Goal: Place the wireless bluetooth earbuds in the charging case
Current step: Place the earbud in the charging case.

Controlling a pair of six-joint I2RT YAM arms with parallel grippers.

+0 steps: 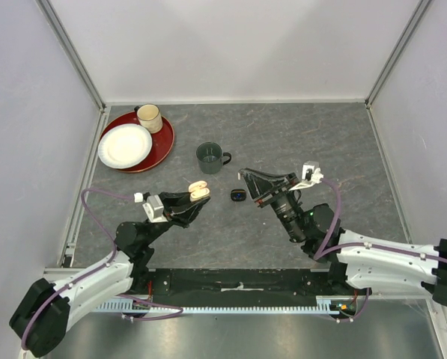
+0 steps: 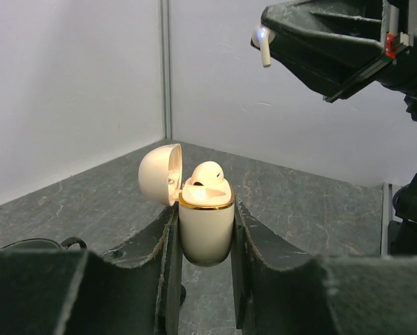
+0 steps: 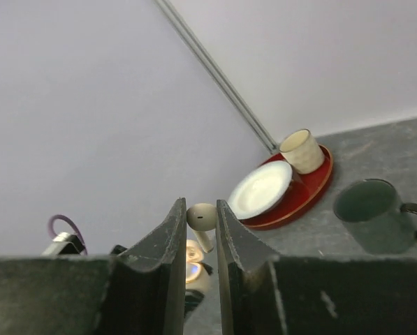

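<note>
While the held earbud (image 3: 202, 218) is pinched stem-down betw. the closed fingers of the right tool (image 1: 244, 176), the cream charging case (image 2: 206, 230) is gripped upright by the left tool (image 1: 198, 192). Its lid is hinged open, and a seated earbud (image 2: 207, 174) is seen inside it. Both items are held above the bench (image 1: 320, 142) near its middle, the case to the left of the held bud and well apart from it.

Step in hand, as judged: the held bud is to be carried over the case and lowered into the free socket, which is hidden from view. The stem should be lined up w/ the empty well, not the filled one. The bud should be kept vertical and the descent slow. The case should be kept level and steady, and the open lid should not be clipped. Release is best delayed until the bud is seated.

Left arm is stretched fwd, tool pointed right. Right arm is reached fwd and left, tool aimed at the case. A small black object (image 1: 238, 195) lies on the bench betw. the tools.
</note>
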